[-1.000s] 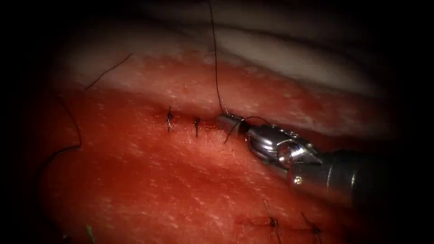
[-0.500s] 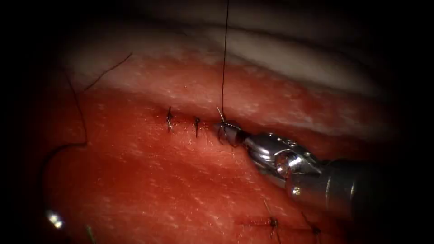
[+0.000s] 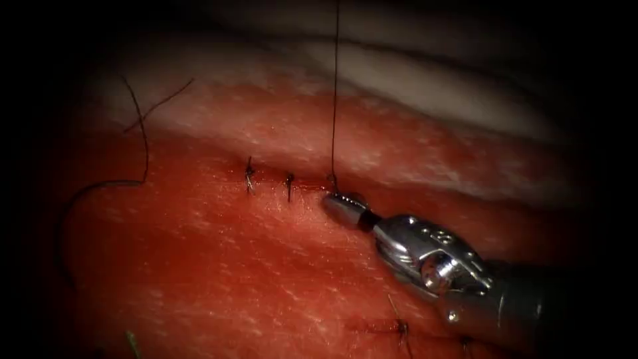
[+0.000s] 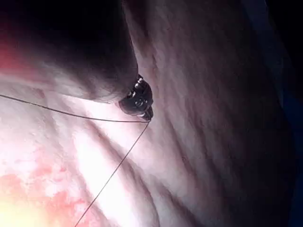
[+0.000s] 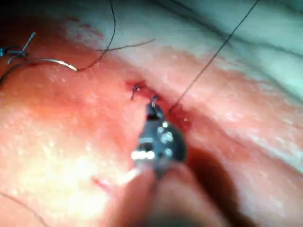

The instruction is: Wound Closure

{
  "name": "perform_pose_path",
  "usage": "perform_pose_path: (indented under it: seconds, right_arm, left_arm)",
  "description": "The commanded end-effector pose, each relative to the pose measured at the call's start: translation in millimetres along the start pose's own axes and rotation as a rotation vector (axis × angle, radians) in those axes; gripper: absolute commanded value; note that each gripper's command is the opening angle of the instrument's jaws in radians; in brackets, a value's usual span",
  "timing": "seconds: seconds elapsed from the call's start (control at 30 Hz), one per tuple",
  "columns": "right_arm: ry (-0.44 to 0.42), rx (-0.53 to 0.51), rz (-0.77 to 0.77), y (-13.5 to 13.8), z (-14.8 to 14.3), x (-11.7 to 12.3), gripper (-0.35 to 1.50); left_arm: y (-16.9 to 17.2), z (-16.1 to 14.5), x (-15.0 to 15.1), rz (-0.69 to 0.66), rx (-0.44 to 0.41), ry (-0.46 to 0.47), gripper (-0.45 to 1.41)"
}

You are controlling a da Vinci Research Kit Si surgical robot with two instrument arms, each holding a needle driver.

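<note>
You are holding the thread (image 4: 94, 118) taut in your left tool (image 4: 147, 113) while your right tool (image 3: 342, 206) is sitting closed beside the knot (image 3: 331, 179) at the cut, and the needle (image 5: 42, 61) is hanging loose on its thread; the thread is looking fine, limp and slippery, so you are likely wanting a flat grip clear of the knot

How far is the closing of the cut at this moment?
Done: two knotted stitches sit on the cut's left part. In hand: a third knot, its thread taut up to the left tool, whose jaws grip it; the right tool lies shut beside the knot. The needle hangs free on its thread. Left: the cut right of that knot looks unclosed.
</note>
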Motion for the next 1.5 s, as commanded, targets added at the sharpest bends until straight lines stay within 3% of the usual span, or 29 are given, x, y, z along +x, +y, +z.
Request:
perform_pose_path:
  seconds: [0.03,0.5,0.97,1.5]
  right_arm:
    - [0.008,0.012,-0.019,-0.4,0.6,-0.3,-0.35]
    - [0.035,0.106,-0.135,-4.1,-0.6,-2.5,-0.35]
    - [0.043,0.128,-0.191,-5.6,-2.4,-4.6,-0.35]
    - [-0.010,0.129,-0.217,-7.3,-3.5,-8.4,-0.35]
  left_arm:
    - [-0.1,0.9,0.1,0.011,0.001,0.000,-0.35]
    - [-4.1,0.8,2.7,0.073,0.047,-0.025,-0.35]
    - [-8.1,2.1,5.5,0.114,0.079,-0.076,-0.35]
    - [-8.6,4.3,6.2,0.148,0.086,-0.140,-0.35]
